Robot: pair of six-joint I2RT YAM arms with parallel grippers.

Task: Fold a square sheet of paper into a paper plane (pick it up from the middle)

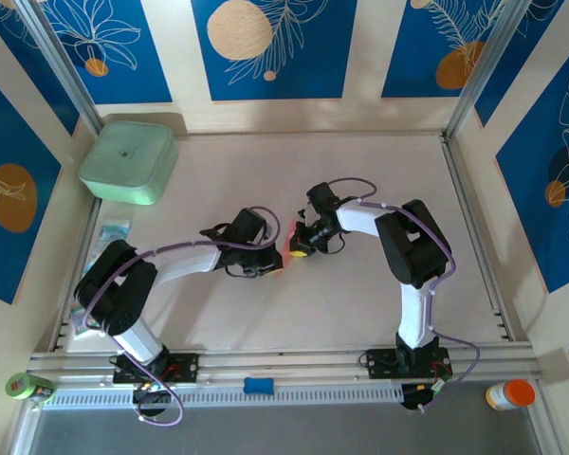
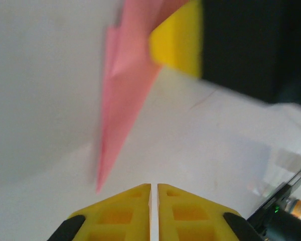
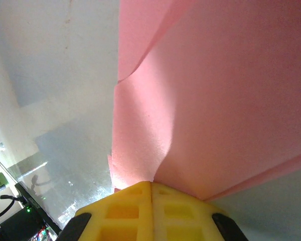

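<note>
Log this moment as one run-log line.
right fingers: shut on pink paper | left fingers: shut, empty, near the paper's pointed tip | paper: folded into a narrow dart

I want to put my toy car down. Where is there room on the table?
Bare table lies far back, between the green box and the right rail, and near, between the arm bases. Crowded mid-table, where the left tool and right tool meet at the pink paper.

Both arms are reaching inward over the counter (image 1: pixel 360 303), the left gripper (image 1: pixel 271 265) and right gripper (image 1: pixel 300 248) nearly touching, a sliver of the pink-red paper plane (image 1: pixel 286 252) showing between them. A mint-green box (image 1: pixel 128 161) is sitting at the far left.
</note>
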